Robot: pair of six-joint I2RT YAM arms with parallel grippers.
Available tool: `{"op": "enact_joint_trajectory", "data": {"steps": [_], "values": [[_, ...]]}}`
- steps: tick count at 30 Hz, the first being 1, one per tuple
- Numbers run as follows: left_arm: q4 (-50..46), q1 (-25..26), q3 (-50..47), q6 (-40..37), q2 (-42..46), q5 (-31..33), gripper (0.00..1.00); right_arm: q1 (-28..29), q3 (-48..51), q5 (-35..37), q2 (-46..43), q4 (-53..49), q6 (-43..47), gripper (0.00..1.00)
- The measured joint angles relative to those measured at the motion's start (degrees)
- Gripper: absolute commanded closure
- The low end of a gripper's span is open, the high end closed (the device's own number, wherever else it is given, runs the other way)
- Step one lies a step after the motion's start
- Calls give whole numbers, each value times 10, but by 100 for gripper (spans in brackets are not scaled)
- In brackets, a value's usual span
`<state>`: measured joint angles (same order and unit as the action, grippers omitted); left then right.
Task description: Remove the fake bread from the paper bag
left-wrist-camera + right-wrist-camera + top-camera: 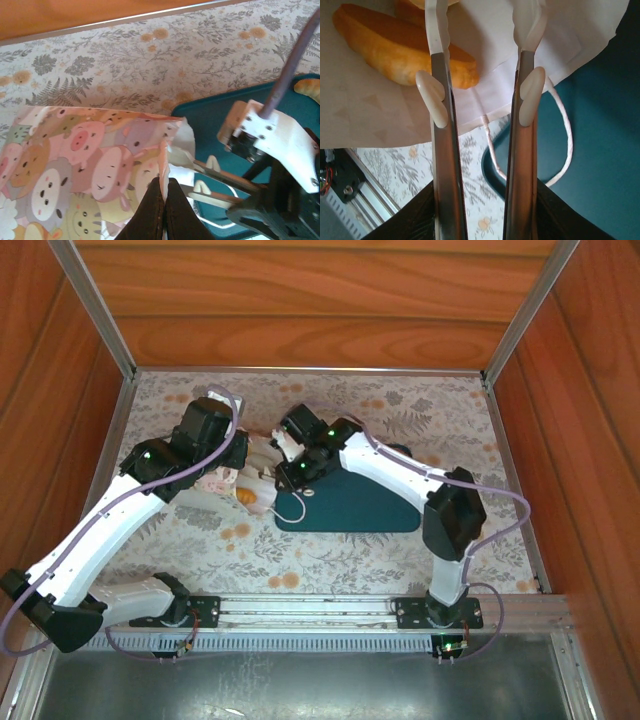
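While the left gripper (164, 210) clamps the rim of the paper bag (85, 165) left of the tray (600, 150), the right gripper (483, 30) stands parted and empty in its mouth, bread (395, 52) just beside it.

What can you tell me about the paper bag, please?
The paper bag lies on its side, mouth toward the teal tray. Outside, pastel cartoon animals; inside, plain white. The left gripper pinches its rim; the open right gripper reaches in beside a piece of fake bread. A white cord handle trails onto the tray.
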<state>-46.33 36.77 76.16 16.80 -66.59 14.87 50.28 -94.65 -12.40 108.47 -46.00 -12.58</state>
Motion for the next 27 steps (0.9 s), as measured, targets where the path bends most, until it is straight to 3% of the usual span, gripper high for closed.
{"op": "enact_joint_trajectory", "data": {"steps": [6,11,23,27], "values": [[-4,-20,0,0,0,6,100,3,-68,-11,59,-3,2,55],[-19,-27,0,-2,2,12,100,7,-69,-16,58,-11,8,54],[-45,-35,-6,-3,43,20,100,16,150,-29,-129,66,125,49],[-52,-35,-12,-1,43,20,100,37,178,-14,-143,92,180,49]]}}
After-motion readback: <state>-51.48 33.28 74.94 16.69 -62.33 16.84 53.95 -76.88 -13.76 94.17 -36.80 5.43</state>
